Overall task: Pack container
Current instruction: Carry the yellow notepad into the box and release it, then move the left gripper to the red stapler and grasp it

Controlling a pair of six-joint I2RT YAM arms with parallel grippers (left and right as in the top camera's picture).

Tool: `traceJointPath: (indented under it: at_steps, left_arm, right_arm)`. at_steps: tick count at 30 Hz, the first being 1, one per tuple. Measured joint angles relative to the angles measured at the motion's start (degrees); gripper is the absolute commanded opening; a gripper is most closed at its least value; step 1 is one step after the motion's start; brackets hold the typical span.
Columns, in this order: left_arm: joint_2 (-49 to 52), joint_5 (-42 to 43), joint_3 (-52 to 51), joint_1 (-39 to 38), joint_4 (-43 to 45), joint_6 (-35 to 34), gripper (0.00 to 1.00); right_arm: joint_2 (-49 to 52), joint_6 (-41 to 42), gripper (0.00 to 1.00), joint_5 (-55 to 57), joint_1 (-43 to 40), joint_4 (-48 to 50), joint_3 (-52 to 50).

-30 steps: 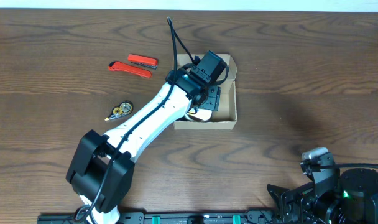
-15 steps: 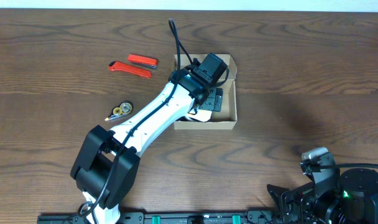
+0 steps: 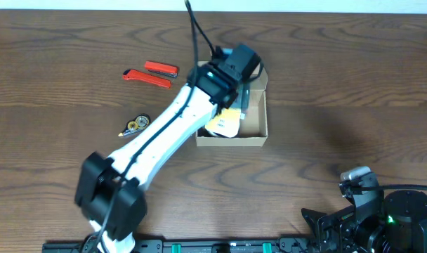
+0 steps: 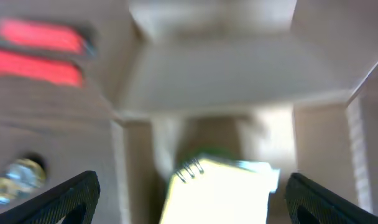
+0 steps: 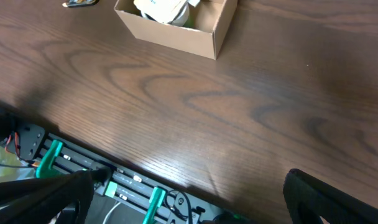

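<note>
Container (image 3: 232, 140) holds a notepad (image 3: 224, 123); left gripper (image 4: 192, 190) above it stands wide open, empty, and should rise vertically, clear of the walls, before the next pick.

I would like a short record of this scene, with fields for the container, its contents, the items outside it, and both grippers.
container: tan cardboard box, open at the top
contents: a pale spiral notepad; anything else is unclear
outside: two red tools and a small round gold item, on the left arm's side of the box
left gripper: open, above the box, holding nothing
right gripper: open, far from the box, holding nothing
</note>
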Motion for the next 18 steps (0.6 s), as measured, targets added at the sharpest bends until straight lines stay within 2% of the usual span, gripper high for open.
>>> traceJointPath:
  at_steps: [4,8,18]
  left_arm:
    - [-5.49,-3.67,2.29,2.29,-0.02,-1.25,0.95]
    - [-8.22,-4.31,3.04,9.11,0.15,-2.29,0.96]
    - [-3.41,-4.46,3.02,22.91,-4.5,-2.78,0.95]
  right_arm:
    - [0.0,0.0,0.99,0.0,0.0,0.0,0.0]
    - [0.0,0.0,0.99,-0.02,0.0,0.0,0.0]
    - [0.0,0.0,0.99,0.0,0.0,0.0,0.0]
